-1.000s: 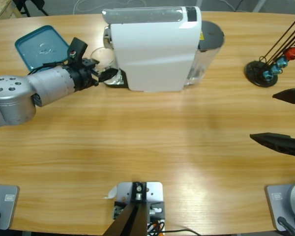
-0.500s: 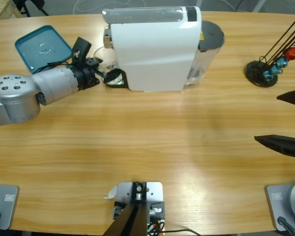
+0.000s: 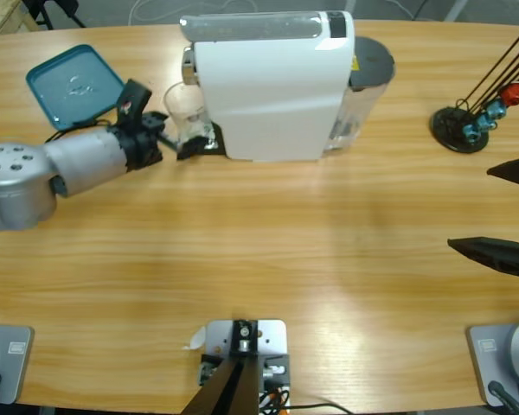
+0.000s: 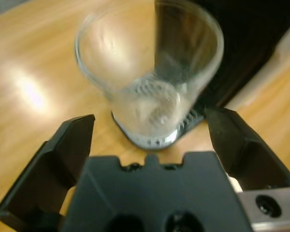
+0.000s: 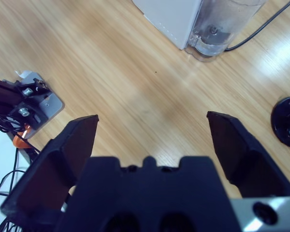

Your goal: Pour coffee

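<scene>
The left gripper [image 4: 147, 140] has backed off to the left from the coffee machine [image 3: 268, 82] over the last second: earlier its jaws were right in at the drip tray [image 3: 201, 141] around the glass [image 3: 186, 112], and now they stand spread wide, with the glass just beyond their tips and touching neither. In the left wrist view the glass [image 4: 150, 72] stands upright on the drip tray [image 4: 157, 135], free of the gripper. That reads as a release: the glass has been set down under the machine's outlet on its left end, and the arm is clearing away. No amber coffee shows in the glass; its bottom looks clear, so the pour itself seems not yet begun, and the likely next need is to fetch a coffee capsule for the machine. The teal tray [image 3: 73, 82] lies at the far left of the table [image 3: 259, 251], apart from the arm. The right gripper [image 5: 152, 140] hangs wide open and empty over bare table at the right, well apart from the machine, with a black stand of rods [image 3: 461, 128] beyond it on the far right.
</scene>
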